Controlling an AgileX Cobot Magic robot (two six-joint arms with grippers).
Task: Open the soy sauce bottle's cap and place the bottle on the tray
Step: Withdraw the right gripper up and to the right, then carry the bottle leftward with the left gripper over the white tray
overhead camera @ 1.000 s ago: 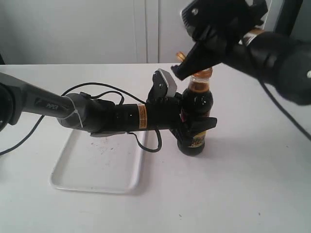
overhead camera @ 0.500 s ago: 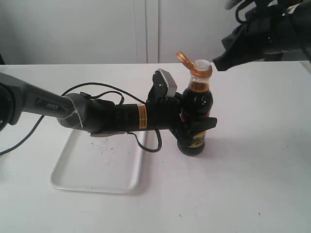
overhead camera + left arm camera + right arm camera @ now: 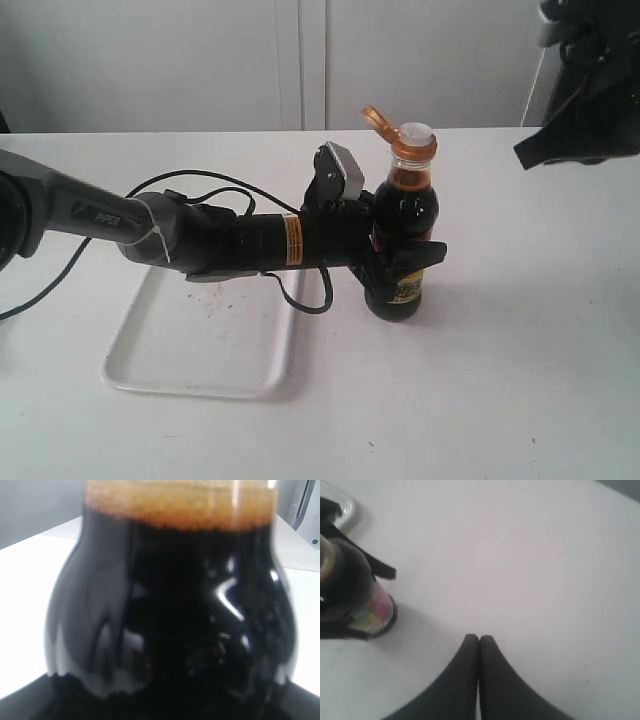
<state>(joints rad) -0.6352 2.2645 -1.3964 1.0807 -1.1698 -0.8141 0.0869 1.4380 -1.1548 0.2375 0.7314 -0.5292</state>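
Observation:
The soy sauce bottle (image 3: 405,235) stands upright on the white table, to the right of the tray (image 3: 200,345). Its orange-brown cap (image 3: 376,119) is flipped back on its hinge and the white spout (image 3: 416,132) shows. My left gripper (image 3: 398,262) is shut on the bottle's body, around the red-and-yellow label. In the left wrist view the dark bottle (image 3: 170,605) fills the picture and hides the fingers. My right gripper (image 3: 479,639) is shut on nothing and hangs over bare table, away from the bottle (image 3: 350,595); only part of that arm (image 3: 585,110) shows at the exterior view's right edge.
The left arm (image 3: 200,235) and its looping black cable (image 3: 300,295) stretch over the tray's far end. A white wall panel stands behind the table. Bare table lies in front of the bottle and to its right.
The right gripper has drawn away from the bottle's top, down and to the right. The cap now stands open with the spout bare. Bottle and left arm have stayed put.

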